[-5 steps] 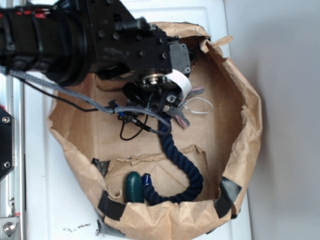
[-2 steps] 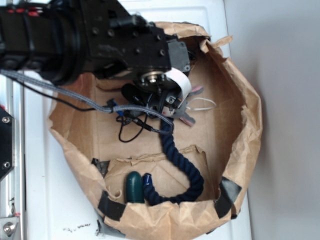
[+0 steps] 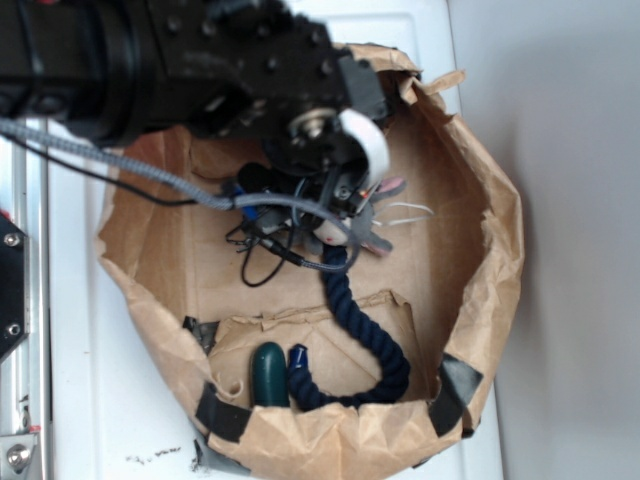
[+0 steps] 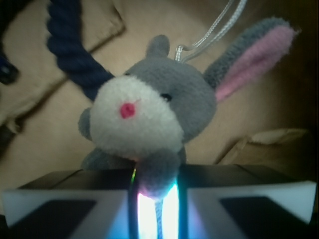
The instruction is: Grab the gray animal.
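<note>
The small gray plush animal [image 4: 149, 124], with its cream muzzle and pink-lined ear, lies on the floor of the torn brown paper bag [image 3: 490, 290], directly under the black gripper [image 3: 352, 215]. In the wrist view the toy sits at the fingers' [image 4: 60, 199] near edge, its lower body pinched in the narrow gap between them, so the jaws look almost closed on it. Its body runs straight out from the fingertips, with the thin white loop [image 4: 212, 30] beyond its head.
</note>
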